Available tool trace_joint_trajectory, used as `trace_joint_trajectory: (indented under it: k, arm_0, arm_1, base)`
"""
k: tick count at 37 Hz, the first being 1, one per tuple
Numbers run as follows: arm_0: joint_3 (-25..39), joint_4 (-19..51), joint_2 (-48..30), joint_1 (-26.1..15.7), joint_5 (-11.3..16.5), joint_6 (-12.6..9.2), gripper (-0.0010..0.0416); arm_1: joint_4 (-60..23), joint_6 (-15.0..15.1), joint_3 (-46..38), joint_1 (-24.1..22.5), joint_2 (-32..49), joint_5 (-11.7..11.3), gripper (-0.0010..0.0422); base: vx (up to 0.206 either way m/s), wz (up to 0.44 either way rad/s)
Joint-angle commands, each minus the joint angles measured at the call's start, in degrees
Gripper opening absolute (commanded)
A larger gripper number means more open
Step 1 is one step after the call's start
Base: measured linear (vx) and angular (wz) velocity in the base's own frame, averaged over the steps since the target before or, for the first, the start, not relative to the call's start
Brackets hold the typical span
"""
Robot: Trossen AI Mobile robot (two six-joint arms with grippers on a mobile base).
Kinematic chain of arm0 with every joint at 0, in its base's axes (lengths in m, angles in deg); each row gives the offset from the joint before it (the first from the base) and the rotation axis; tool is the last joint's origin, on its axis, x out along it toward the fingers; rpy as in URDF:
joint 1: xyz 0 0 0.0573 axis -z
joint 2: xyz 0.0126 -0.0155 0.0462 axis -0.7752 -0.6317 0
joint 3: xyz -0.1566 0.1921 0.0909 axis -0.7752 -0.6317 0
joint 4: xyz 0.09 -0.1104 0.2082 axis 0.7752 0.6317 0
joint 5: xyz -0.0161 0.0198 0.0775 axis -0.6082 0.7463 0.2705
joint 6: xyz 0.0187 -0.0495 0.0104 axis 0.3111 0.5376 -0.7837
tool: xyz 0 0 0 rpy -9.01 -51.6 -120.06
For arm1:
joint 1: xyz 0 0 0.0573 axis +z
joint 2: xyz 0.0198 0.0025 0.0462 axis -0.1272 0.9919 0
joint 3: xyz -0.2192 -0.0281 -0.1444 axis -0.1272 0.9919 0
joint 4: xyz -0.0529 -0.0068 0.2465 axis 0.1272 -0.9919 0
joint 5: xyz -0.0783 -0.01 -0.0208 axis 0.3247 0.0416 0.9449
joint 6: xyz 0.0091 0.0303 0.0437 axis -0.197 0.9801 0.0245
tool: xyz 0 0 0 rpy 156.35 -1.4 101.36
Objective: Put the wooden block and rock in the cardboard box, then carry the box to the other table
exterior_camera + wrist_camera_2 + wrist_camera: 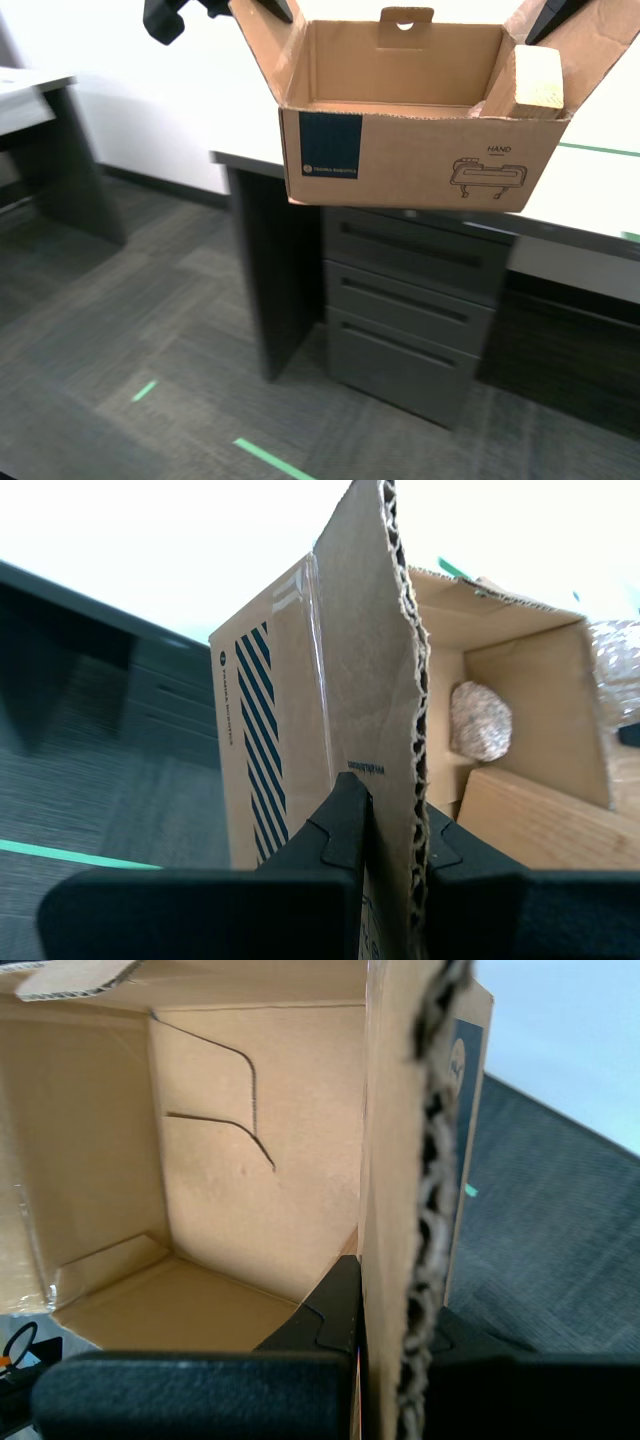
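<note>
We hold the cardboard box (425, 155) aloft between our two arms, each gripper pinching one of its upright side flaps, as the carrying step of the task appears to be under way. In the exterior view the box hangs clear of any surface, in front of a white-topped table (600, 180) with green tape marks and a grey drawer unit (410, 310) beneath it; the dark carpet (120, 330) with green tape strips lies below.

My second gripper (395, 830) has its jaws pressed onto a corrugated flap, one finger on each face of the cardboard. My first gripper (395, 1310) grips the opposite flap the same way, jaws clamped on the board's edge.

Inside, the wooden block (535, 85) leans against the box's wall at the exterior view's right, its pale end grain showing above the rim. The rock (480, 720) sits in a corner of the box floor just beside the block (it is visible only in the second wrist view). The half of the box that my first gripper looks into appears bare.

We judge the loading done and the transfer in progress. The next move calls for bringing the box over the tabletop and lowering it level, both grips kept even so the thin flaps neither tear nor tip the load.
</note>
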Motion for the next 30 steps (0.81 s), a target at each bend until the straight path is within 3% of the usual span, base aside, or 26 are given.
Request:
trace_joint_trajectory:
  k: [1, 4, 11, 30]
  arm_0:
    - [0.13, 0.20, 0.07, -0.11, 0.55, -0.48, -0.0001]
    - [0.13, 0.57, 0.07, -0.13, 0.55, -0.68, -0.0001]
    - [0.13, 0.33, 0.07, -0.28, 0.52, -3.78, -0.0001]
    - [0.13, 0.22, 0.07, -0.35, 0.55, -3.32, -0.0001]
  arm_1:
    - [0.79, 1.29, -0.09, -0.04, -1.03, 0.13, -0.0001]
    - [0.76, 1.60, -0.09, -0.04, -1.92, 0.31, -0.0001]
    - [0.72, 4.48, -0.09, -0.02, -4.46, 0.66, -0.0001]
    - [-2.99, 3.52, 0.50, -0.07, -4.61, 0.13, -0.0001]
  base:
    - [0.049, 0.556]
    - [0.052, 0.533]
    - [0.066, 0.506]
    - [0.070, 0.361]
